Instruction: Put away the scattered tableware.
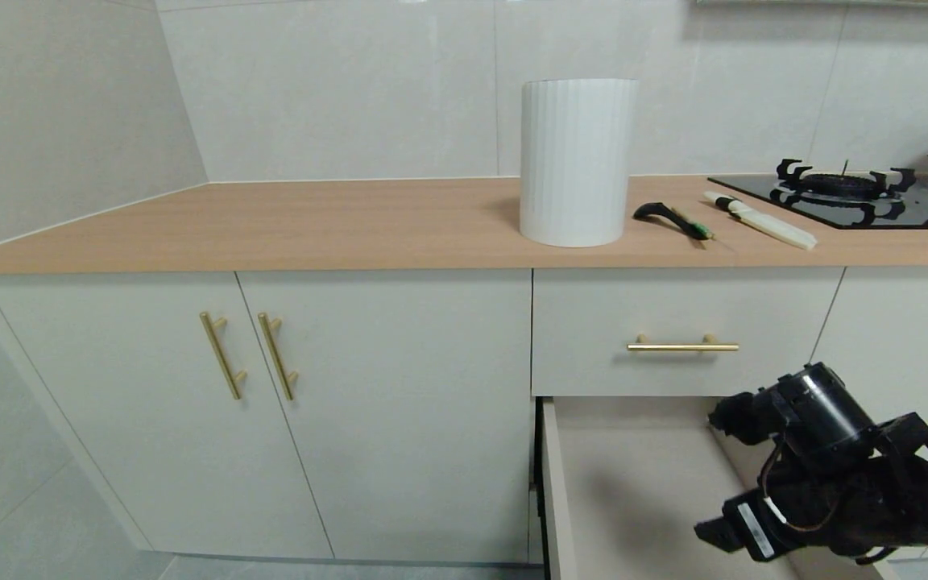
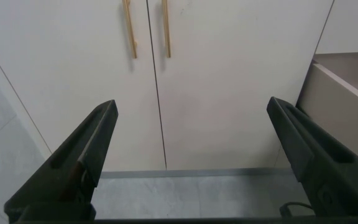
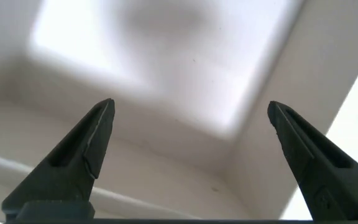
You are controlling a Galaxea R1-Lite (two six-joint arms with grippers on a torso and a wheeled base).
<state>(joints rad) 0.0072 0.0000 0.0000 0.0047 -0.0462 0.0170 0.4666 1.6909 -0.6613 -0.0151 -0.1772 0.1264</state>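
Note:
Two pieces of tableware lie on the wooden countertop (image 1: pixel 311 221): a black-handled utensil with a green tip (image 1: pixel 671 216), and a knife with a pale blade (image 1: pixel 760 220) to its right. Below them a lower drawer (image 1: pixel 554 499) is pulled out, its pale inside bare. My right gripper (image 1: pixel 722 475) hangs over the drawer's right part; in the right wrist view it (image 3: pixel 191 107) is open and holds nothing, facing the drawer's inner corner (image 3: pixel 229 143). My left gripper (image 2: pixel 191 109) is open and holds nothing, low in front of the double cabinet doors (image 2: pixel 229 81).
A tall white ribbed container (image 1: pixel 575 161) stands on the counter just left of the utensil. A black gas hob (image 1: pixel 843 193) sits at the far right. An upper drawer with a gold handle (image 1: pixel 681 347) is closed above the pulled-out one. Tiled walls close the back and left.

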